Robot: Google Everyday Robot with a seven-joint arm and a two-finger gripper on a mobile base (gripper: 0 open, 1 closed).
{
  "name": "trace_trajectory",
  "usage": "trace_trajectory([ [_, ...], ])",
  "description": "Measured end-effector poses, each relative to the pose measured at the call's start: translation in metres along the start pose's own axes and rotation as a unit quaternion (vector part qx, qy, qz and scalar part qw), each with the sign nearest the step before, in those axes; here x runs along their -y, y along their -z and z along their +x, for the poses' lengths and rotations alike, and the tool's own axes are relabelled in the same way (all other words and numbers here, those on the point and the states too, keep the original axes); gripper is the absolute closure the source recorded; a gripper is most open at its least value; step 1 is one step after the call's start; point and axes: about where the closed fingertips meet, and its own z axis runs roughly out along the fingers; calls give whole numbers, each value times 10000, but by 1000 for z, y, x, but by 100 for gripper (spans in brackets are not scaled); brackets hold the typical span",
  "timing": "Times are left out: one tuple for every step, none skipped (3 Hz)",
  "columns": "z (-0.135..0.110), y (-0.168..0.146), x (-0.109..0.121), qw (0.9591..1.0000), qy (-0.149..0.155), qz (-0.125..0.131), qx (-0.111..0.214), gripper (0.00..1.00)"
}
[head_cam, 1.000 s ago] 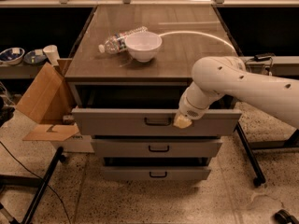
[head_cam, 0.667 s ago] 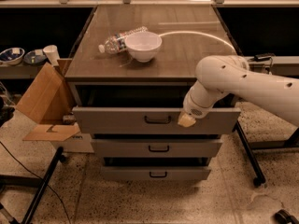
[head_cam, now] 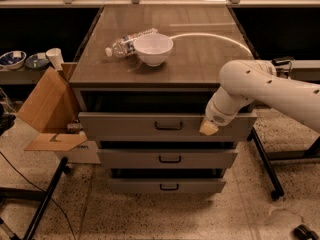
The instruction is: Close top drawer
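1. The end effector (head_cam: 208, 127) is seen as a pale tip at the front of the top drawer (head_cam: 125, 125), at 3 o'clock from the loop handle (head_cam: 168, 126). Whether it is apart or together cannot be told, and nothing is seen to be held.
2. The top drawer is found pulled out from the cabinet. Its front stands forward of the counter (head_cam: 200, 64) edge, and a dark gap is shown at 12 o'clock above it.
3. Contact is made off-centre, near the right end of the front, so some skewing on the slides is to be expected. The push is better applied nearer the handle, or kept slow and square to the front.
4. Force is best directed toward 12 o'clock, straight into the cabinet and not downward. In that way the tip is not slid off the lower edge onto the shallower drawers (head_cam: 169, 159) at 6 o'clock.
5. The bowl (head_cam: 153, 49) and bottle (head_cam: 127, 42) are set well back on the counter and are judged safe. The push should be ended once the front is flush.
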Motion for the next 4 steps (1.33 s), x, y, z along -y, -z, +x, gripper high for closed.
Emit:
trace_trajectory([
  [1, 1, 7, 10000, -68, 48, -11, 100],
  [-4, 3, 15, 9999, -102, 113, 11, 100],
  [-10, 5, 22, 9996, -175, 189, 78, 100],
  [-11, 5, 23, 9996, -194, 192, 96, 100],
])
